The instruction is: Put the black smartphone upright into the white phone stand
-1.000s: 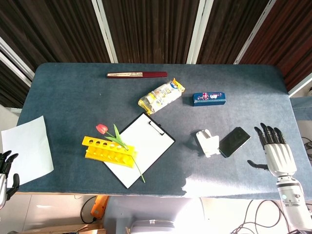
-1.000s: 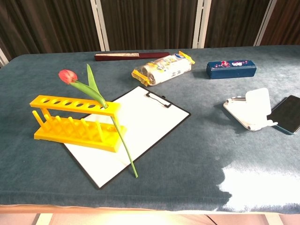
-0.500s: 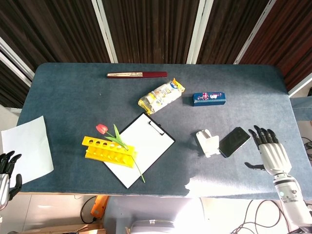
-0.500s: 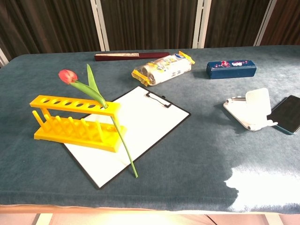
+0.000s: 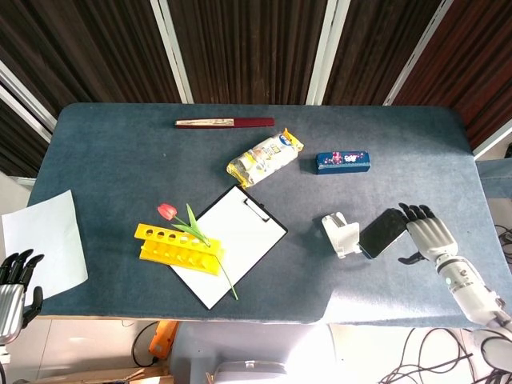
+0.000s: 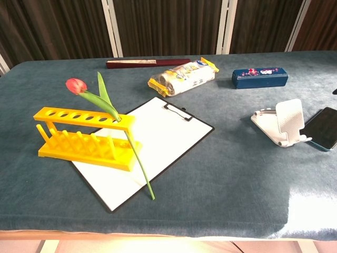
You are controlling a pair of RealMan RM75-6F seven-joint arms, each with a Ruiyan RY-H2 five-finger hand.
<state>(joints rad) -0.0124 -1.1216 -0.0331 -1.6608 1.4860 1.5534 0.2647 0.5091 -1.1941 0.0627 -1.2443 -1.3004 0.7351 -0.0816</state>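
Note:
The black smartphone (image 5: 383, 232) lies flat on the blue-grey table, right beside the white phone stand (image 5: 341, 234). In the chest view the stand (image 6: 283, 126) sits at the right with its back plate raised, and the smartphone (image 6: 322, 129) lies just beyond it at the frame's edge. My right hand (image 5: 425, 231) hovers at the phone's right edge with fingers spread and holds nothing; whether it touches the phone I cannot tell. My left hand (image 5: 13, 284) hangs off the table's front left corner, fingers apart and empty.
A clipboard with white paper (image 5: 233, 244) lies mid-table, with a yellow tube rack (image 5: 179, 249) holding a tulip (image 5: 167, 212) on its left corner. Further back are a snack packet (image 5: 265, 158), a blue box (image 5: 342, 162) and a dark red stick (image 5: 225, 122). A white sheet (image 5: 46, 242) overhangs the left edge.
My right hand has moved left and down from the table's right front corner until it is beside the phone. The left hand has barely moved. The phone and the stand have not moved.

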